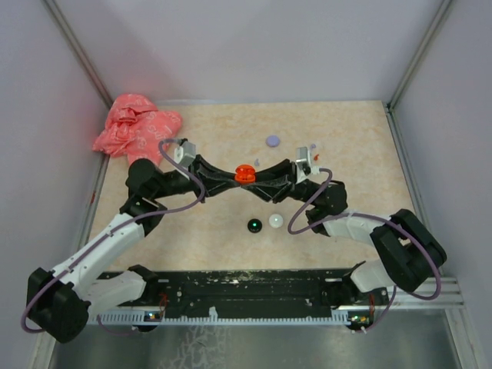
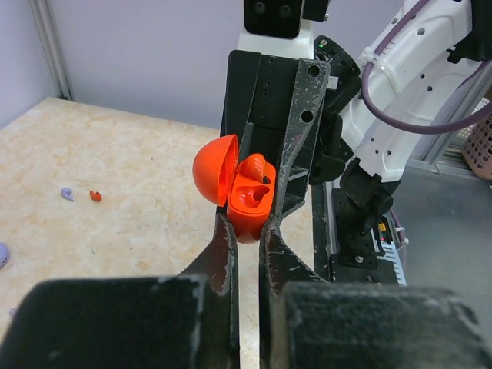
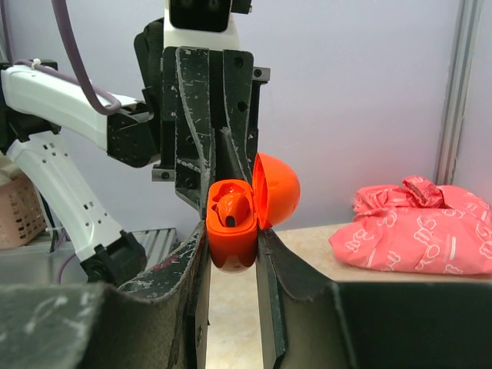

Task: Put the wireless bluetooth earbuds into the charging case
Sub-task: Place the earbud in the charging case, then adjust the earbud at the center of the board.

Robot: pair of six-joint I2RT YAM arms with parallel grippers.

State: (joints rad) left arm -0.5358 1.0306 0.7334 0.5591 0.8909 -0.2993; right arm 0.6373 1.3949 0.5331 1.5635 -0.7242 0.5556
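My right gripper (image 3: 231, 238) clamps the open orange-red plastic charging case (image 3: 231, 252) and the shut left gripper (image 2: 246, 223) pinches it too.

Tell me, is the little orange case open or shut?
Open. The orange case has its round lid swung back, so the hollows inside show.

White-shelled arms (image 1: 108, 234) with black joints (image 1: 146, 181), looping purple cables (image 1: 201, 192) and scuffed, scratched black hands (image 2: 247, 224).

L fingers (image 2: 224, 254) pinching open orange case (image 2: 247, 209), orange earbud (image 2: 256, 165) inside, lilac earbud (image 2: 68, 194) on table (image 2: 131, 154)
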